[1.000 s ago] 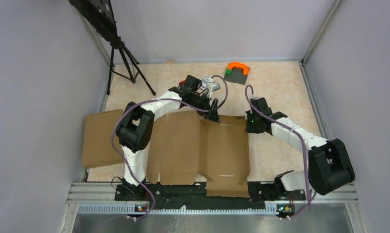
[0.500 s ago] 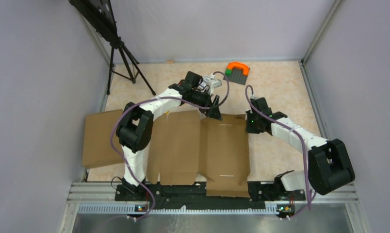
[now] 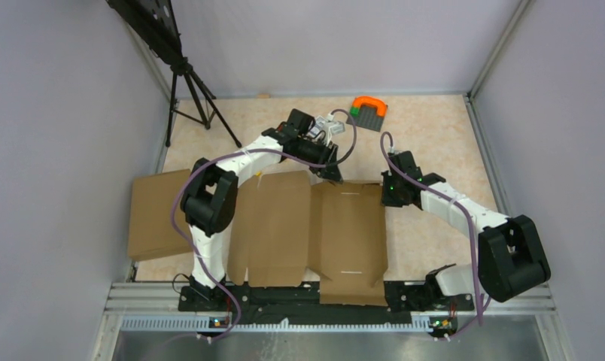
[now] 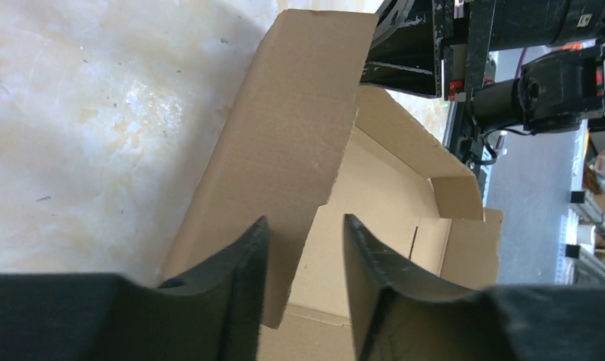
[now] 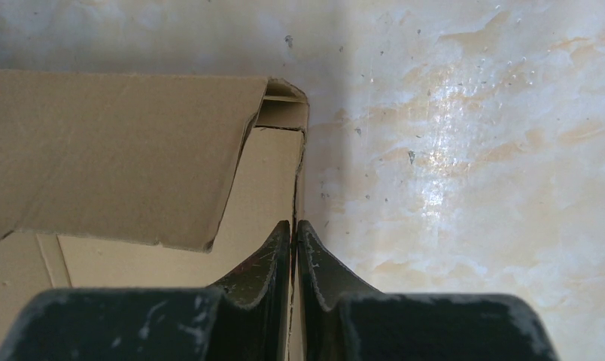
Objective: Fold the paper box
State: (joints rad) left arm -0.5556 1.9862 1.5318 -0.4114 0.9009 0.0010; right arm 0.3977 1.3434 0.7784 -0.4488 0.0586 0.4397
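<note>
The brown paper box (image 3: 307, 226) lies mostly flat in the middle of the table. My left gripper (image 3: 332, 171) is at its far edge. In the left wrist view my left gripper (image 4: 305, 229) is open, with a raised flap (image 4: 292, 143) standing against the left finger (image 4: 235, 293), its edge reaching into the gap. My right gripper (image 3: 387, 197) is at the box's far right corner. In the right wrist view my right gripper (image 5: 294, 229) is shut on the thin upright side wall (image 5: 301, 162), with another flap (image 5: 119, 150) leaning over the box floor to its left.
A second flat cardboard sheet (image 3: 155, 214) lies at the left. A black tripod (image 3: 190, 90) stands at the far left. A grey plate with an orange arch (image 3: 369, 110) sits at the back. Walls close in on both sides.
My left gripper has shifted slightly toward the far side at the box's far edge. My right arm and the box have hardly moved.
</note>
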